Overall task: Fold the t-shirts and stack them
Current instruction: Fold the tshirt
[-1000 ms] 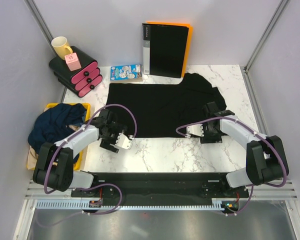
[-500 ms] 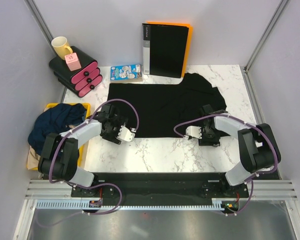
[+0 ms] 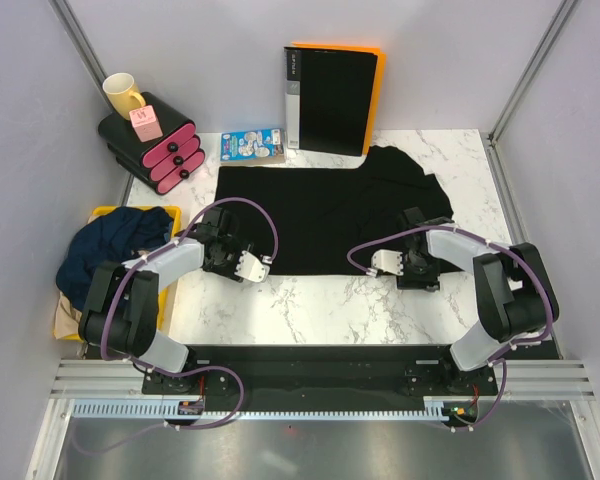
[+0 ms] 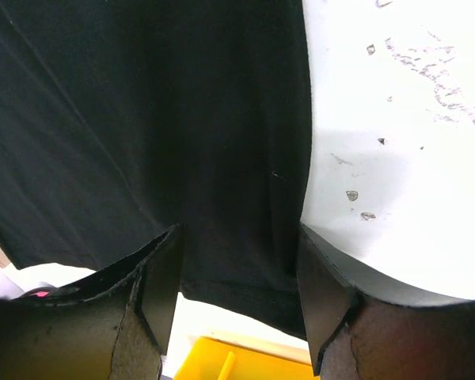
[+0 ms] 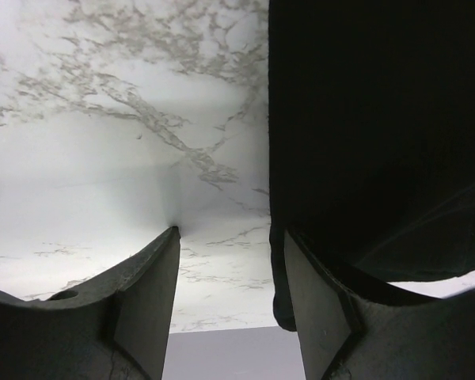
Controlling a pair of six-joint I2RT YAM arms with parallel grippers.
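Gripping the near hem is the step in hand, by my judgement: the black t-shirt (image 3: pixel 320 210) lies spread flat across the middle of the tabletop (image 3: pixel 320 305), and the left pincer (image 3: pixel 252 266) sits at its 7 o'clock corner, the right pincer (image 3: pixel 385 264) at 5 o'clock. Both stand with fingers apart over the hem, nothing clamped yet. Next, both should pinch together and carry the hem toward 12 o'clock. The navy t-shirt (image 3: pixel 110 250) lies at 9 o'clock.
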